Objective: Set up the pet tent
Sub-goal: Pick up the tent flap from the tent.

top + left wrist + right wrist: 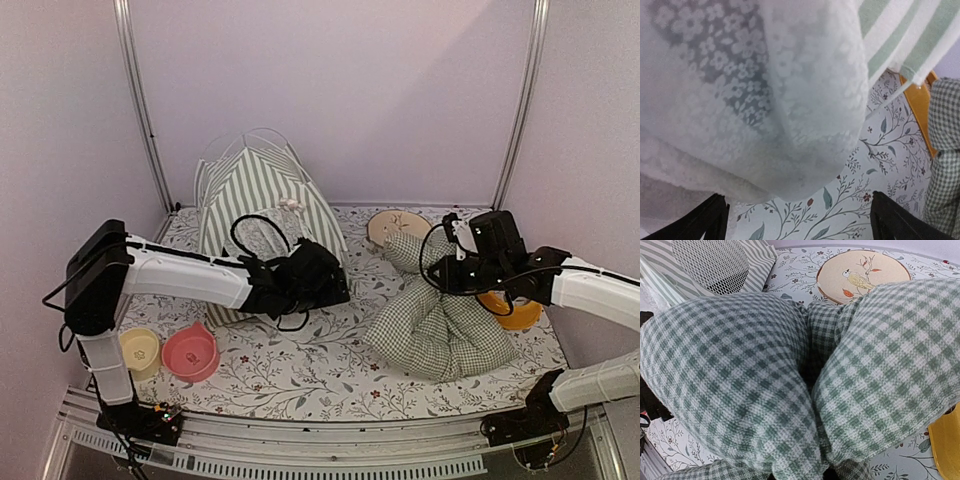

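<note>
- The pet tent (262, 195) stands at the back left of the surface (330, 370), close to the rear wall. Its green-and-white striped fabric is raised into a peak, and thin white poles arch over the top.
- The right wrist view shows the tent's round black mesh window (710, 265) set in the striped panel.
- The white lace curtain (765, 100), patterned with flowers, hangs at the tent's front and fills most of the left wrist view.
- The left gripper (799, 222) sits at the tent's front lower edge. Its jaws are spread wide with nothing between them, and the lace hangs just ahead of them.
- The right gripper (447, 272) has its jaws pressed together, pinching the gingham cushion (440, 325). The cushion is gathered into two bulging folds and its lower end rests on the surface.
- A round plaque (862, 277) painted with a small bird on a twig lies behind the cushion.
- An orange dish (515, 312) lies just right of the cushion, partly under the right arm.
- A pink bowl (190, 352) and a yellow bowl (140, 350) sit side by side at the front left. The yellow bowl carries a centre mark too small to read.
</note>
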Controlling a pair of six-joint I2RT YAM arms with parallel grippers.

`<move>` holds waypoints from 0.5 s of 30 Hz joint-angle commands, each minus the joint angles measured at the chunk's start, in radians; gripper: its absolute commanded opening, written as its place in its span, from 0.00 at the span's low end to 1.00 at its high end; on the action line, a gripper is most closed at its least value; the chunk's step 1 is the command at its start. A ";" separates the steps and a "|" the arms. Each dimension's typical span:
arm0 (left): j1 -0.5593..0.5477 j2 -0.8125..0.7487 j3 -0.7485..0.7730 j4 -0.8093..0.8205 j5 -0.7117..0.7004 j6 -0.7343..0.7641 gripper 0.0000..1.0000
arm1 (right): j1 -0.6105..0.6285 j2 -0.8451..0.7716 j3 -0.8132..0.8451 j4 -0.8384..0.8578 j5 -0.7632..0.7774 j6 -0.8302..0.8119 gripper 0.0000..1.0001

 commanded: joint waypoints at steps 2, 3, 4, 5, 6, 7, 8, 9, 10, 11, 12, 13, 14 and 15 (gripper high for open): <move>-0.014 0.230 0.315 -0.515 -0.149 -0.363 1.00 | -0.005 -0.063 0.008 0.026 0.013 0.009 0.00; -0.014 0.257 0.355 -0.570 -0.148 -0.389 1.00 | -0.005 -0.069 0.005 0.025 0.015 0.011 0.00; -0.015 0.272 0.370 -0.602 -0.149 -0.407 1.00 | -0.006 -0.076 0.001 0.025 0.015 0.013 0.00; -0.016 0.277 0.367 -0.604 -0.144 -0.422 0.99 | -0.006 -0.082 -0.003 0.025 0.015 0.014 0.00; -0.018 0.278 0.357 -0.603 -0.141 -0.439 0.98 | -0.005 -0.087 -0.005 0.024 0.016 0.014 0.00; -0.020 0.278 0.346 -0.601 -0.140 -0.458 0.97 | -0.006 -0.089 -0.008 0.022 0.016 0.014 0.00; -0.020 0.278 0.336 -0.600 -0.136 -0.467 0.96 | -0.006 -0.092 -0.008 0.019 0.017 0.014 0.00; -0.021 0.277 0.328 -0.600 -0.134 -0.473 0.96 | -0.006 -0.095 -0.009 0.016 0.017 0.013 0.00; -0.023 0.275 0.319 -0.597 -0.134 -0.477 0.96 | -0.005 -0.097 -0.011 0.013 0.016 0.012 0.00; -0.026 0.275 0.312 -0.595 -0.135 -0.481 0.96 | -0.005 -0.100 -0.013 0.012 0.013 0.015 0.00; -0.026 0.275 0.305 -0.586 -0.137 -0.477 0.95 | -0.005 -0.104 -0.016 0.012 0.012 0.015 0.00; -0.023 0.276 0.299 -0.573 -0.139 -0.468 0.95 | -0.005 -0.106 -0.020 0.013 0.012 0.016 0.00; -0.020 0.277 0.293 -0.552 -0.142 -0.446 0.92 | -0.006 -0.107 -0.023 0.014 0.010 0.018 0.00; -0.016 0.278 0.284 -0.524 -0.143 -0.426 0.89 | -0.005 -0.107 -0.024 0.014 0.008 0.020 0.00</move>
